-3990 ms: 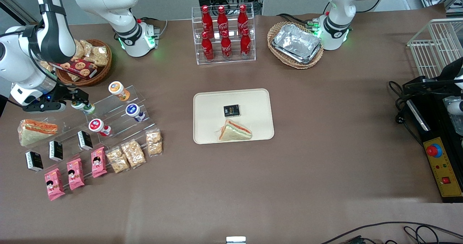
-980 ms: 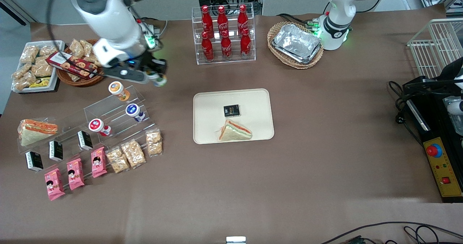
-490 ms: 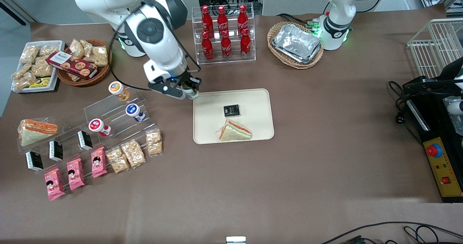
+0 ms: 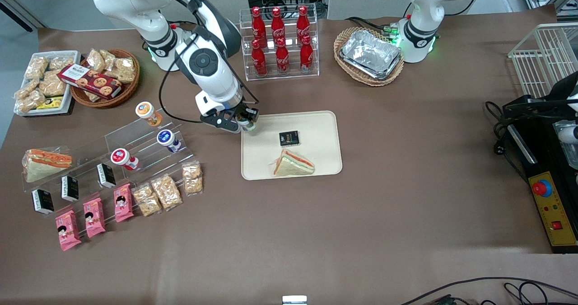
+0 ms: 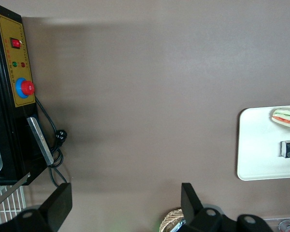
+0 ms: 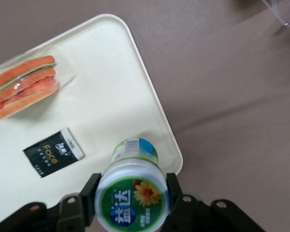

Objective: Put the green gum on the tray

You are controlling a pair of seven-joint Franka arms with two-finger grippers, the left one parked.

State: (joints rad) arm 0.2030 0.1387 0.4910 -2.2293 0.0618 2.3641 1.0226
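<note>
The end effector (image 4: 247,123) is gripping the green gum (image 6: 131,195) tight, one finger on each side of its lid; it is hanging in the air over the corner of the tray (image 4: 316,119) that is nearest the working arm; so the picking up looks done, and the carrying looks almost done; what is left, I think, is going down, setting the bottle on the tray and letting go. The green gum is a small round bottle, white and smooth like hard plastic; its lid is green and round, with a yellow flower and white letters on it. The tray is flat and cream, with soft round corners and a low rim; it is looking smooth and a bit dull. A sandwich (image 4: 293,165) in clear shiny wrap is lying on the tray, shaped like a triangle, with orange and green stripes; a little flat black packet (image 4: 289,138) is lying near it, farther from the front camera. The brown worktop (image 4: 406,196) is looking hard and plain, with a dull sheen.
</note>
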